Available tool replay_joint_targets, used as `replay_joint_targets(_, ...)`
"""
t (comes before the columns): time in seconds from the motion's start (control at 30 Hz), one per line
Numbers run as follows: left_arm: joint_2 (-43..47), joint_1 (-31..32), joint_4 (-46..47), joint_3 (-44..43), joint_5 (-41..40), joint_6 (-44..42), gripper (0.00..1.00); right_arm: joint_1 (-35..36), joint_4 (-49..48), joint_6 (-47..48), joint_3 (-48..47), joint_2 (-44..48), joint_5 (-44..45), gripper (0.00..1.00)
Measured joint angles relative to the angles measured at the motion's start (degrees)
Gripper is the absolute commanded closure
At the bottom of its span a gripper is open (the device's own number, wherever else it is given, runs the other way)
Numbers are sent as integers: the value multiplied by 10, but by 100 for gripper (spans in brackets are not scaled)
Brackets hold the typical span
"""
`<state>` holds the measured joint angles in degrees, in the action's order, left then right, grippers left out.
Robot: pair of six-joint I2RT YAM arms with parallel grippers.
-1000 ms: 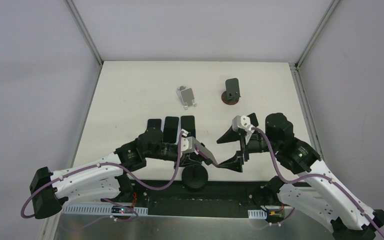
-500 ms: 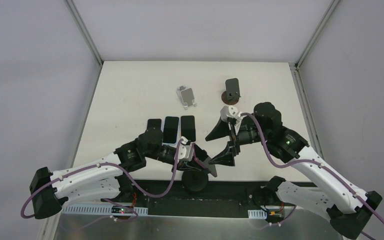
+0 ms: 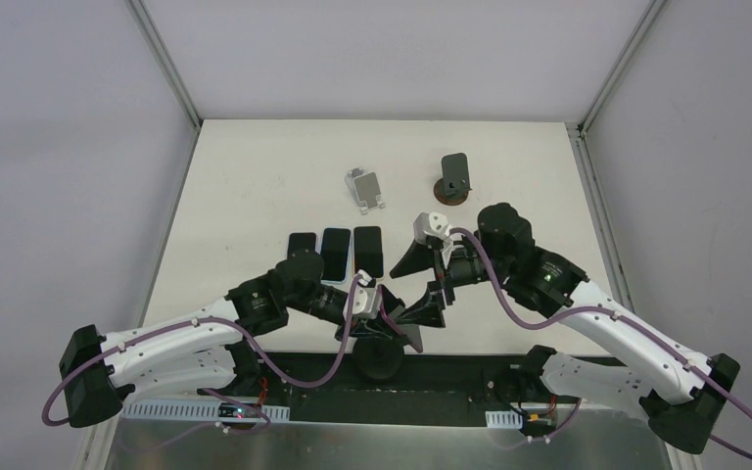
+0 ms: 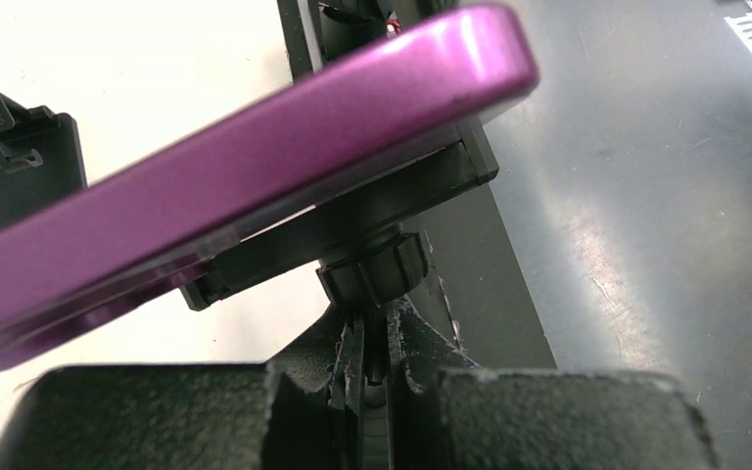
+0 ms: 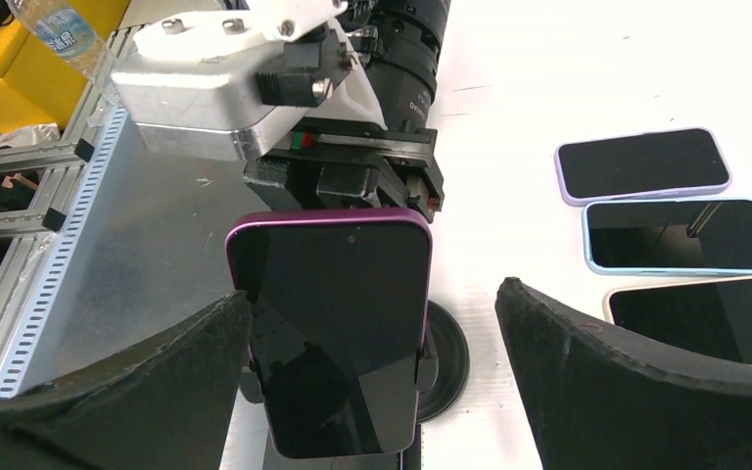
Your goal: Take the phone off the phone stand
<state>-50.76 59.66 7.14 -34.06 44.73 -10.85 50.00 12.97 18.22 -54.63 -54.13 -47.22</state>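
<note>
A purple phone [image 5: 333,323] with a dark screen sits in the black phone stand [image 4: 352,220] at the table's near edge. The stand's round base [image 3: 382,357] shows in the top view and in the right wrist view [image 5: 447,360]. My left gripper [image 4: 382,338] is shut on the stand's thin neck just below the cradle, with the phone's purple back [image 4: 255,157] above it. My right gripper [image 5: 372,294] is open, one finger on each side of the phone, not touching it. In the top view it [image 3: 419,286] hovers over the phone [image 3: 403,331].
Three phones lie side by side on the table [image 3: 302,245] [image 3: 334,253] [image 3: 368,250], right of my right gripper in its wrist view [image 5: 641,164]. A silver stand [image 3: 365,189] and a black stand on a brown base [image 3: 453,178] stand farther back. A metal rail [image 5: 39,284] lies beyond the table edge.
My right gripper has moved left, from beside the stand to straddling the phone, still open. The left gripper has stayed at the stand.
</note>
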Motion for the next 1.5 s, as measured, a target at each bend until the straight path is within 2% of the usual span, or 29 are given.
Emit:
replay_joint_targets(0.67,-7,0,-23,-2,2,-17,100,39,-49,-42,47,-1,16,1)
replay_joint_targets(1.07,-11,-1,-19,-2,-20,-17,100,84,-46,-60,62,17,122,1)
replay_joint_targets(1.5,-33,-1,-19,-16,-20,-17,100,88,-36,-45,70,5,129,1)
